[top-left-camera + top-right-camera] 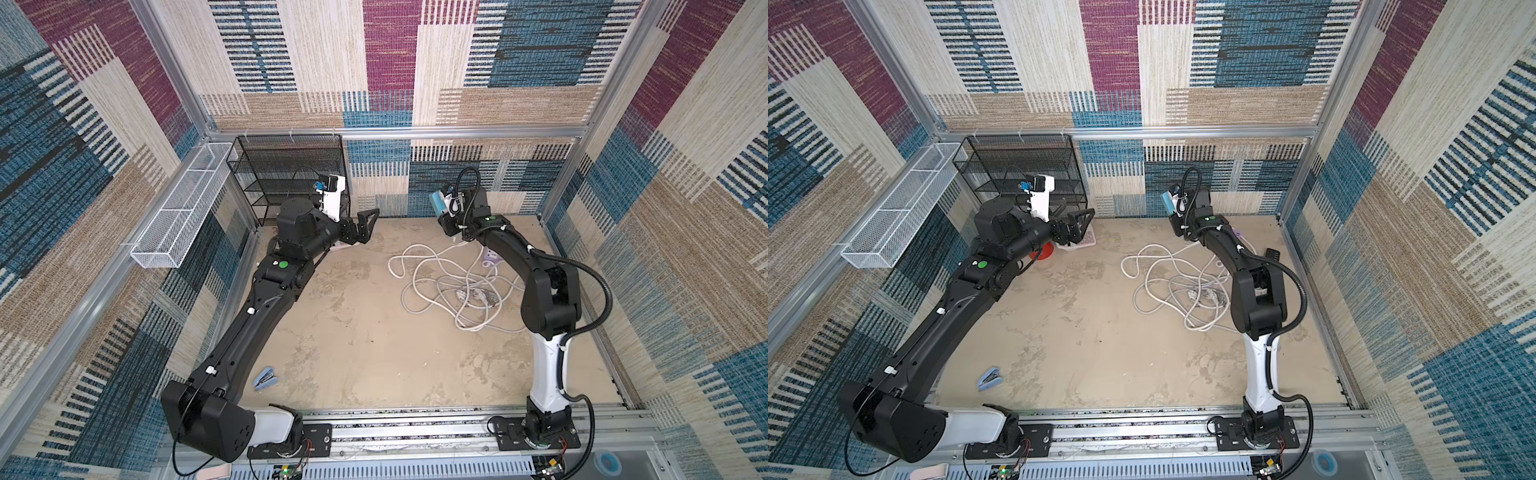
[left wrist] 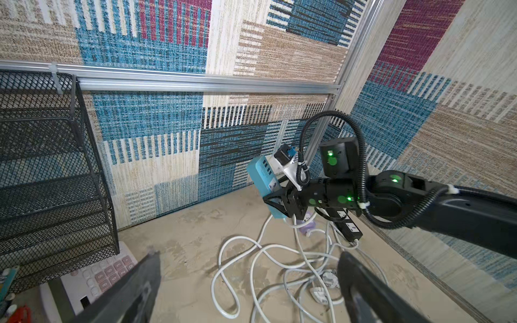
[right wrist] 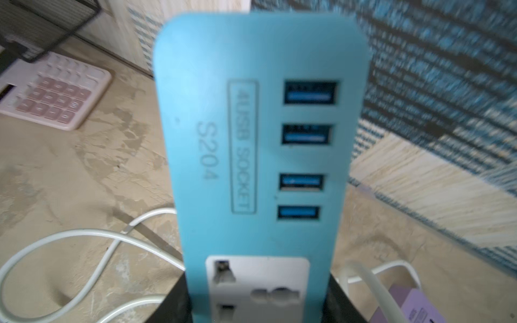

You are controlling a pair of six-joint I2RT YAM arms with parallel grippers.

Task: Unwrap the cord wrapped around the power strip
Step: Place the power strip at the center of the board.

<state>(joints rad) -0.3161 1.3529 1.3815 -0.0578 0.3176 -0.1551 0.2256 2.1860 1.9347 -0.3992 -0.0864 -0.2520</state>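
By the black mesh rack (image 1: 291,174) and the pink calculator (image 2: 103,274), the left jaws hang spread wide with nothing in them. A careless reach for the cord (image 1: 440,282) could gather several strands at once, since its white, rubbery loops lie crossed in a slack tangle on the mottled table (image 1: 353,332). Further right, the right jaws clench the lower end of the power strip (image 3: 260,139), a smooth, round-cornered blue slab held upright above the back of the table. Its glossy plastic may slip or twist if the cord tugs, and a pull might drag the lilac strip (image 1: 490,255) lying among the loops.
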